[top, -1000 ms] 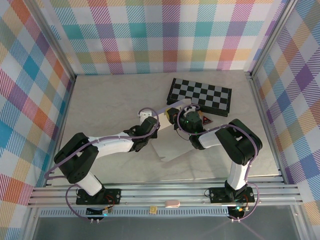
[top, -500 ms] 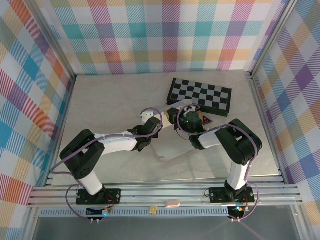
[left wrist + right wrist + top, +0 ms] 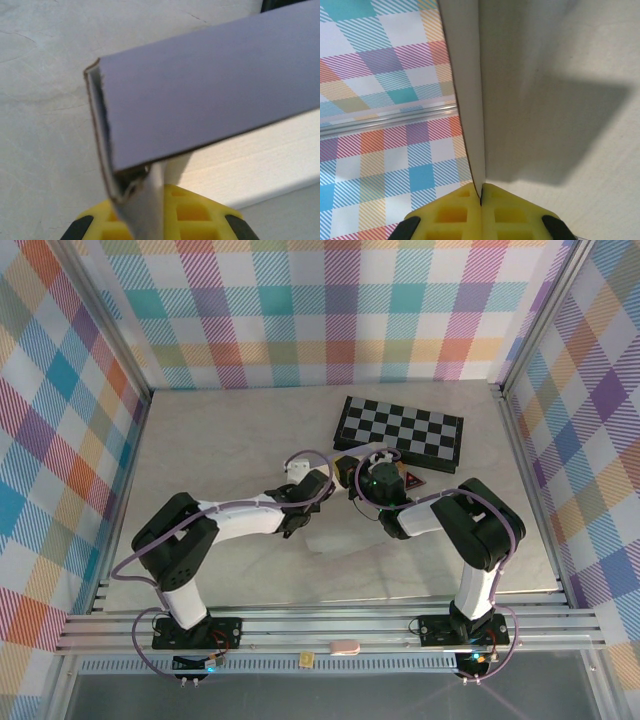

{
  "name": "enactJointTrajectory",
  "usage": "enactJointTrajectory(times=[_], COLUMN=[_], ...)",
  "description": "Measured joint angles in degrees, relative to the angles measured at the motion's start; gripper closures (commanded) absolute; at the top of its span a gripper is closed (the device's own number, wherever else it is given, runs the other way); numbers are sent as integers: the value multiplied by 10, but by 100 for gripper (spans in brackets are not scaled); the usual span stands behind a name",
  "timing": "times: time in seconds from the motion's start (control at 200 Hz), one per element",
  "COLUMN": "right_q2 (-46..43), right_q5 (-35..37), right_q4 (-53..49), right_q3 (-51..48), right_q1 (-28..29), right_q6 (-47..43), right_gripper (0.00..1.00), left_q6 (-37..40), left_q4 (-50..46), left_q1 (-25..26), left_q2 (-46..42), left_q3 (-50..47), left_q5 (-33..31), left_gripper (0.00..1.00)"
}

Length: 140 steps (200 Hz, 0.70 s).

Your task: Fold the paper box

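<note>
Box (image 3: 210,85) at mid-frame in the top view, just below the checkerboard (image 3: 400,433), held between both claws above the pale desk (image 3: 220,440). Left claw (image 3: 155,212) clamped on a folded lavender corner at the bottom of its own view, whitish inside showing at right. Right claw (image 3: 481,195) pressed together on a thin upright wall, edge caught in the seam. Arms reaching in from lower left and lower right.
</note>
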<state>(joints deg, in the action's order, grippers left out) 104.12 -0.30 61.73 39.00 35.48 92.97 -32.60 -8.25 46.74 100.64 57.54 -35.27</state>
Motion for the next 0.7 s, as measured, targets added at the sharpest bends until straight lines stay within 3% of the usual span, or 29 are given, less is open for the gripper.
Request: enactJointTrajectory(times=[0.375,0.7], right_q2=[-1,-2], right_q5=[-2,-8], right_q4=[-6,-16], right_q3=[2,4], right_q1=[1,2], right_q6=[0,6], right_gripper=[100,100], left_q6=[-84,-103], left_q4=[-153,-195], left_q1=[6,8], left_q2=[58,70], left_q3=[103,121], left_q5=[-41,-57], left_gripper=[100,100])
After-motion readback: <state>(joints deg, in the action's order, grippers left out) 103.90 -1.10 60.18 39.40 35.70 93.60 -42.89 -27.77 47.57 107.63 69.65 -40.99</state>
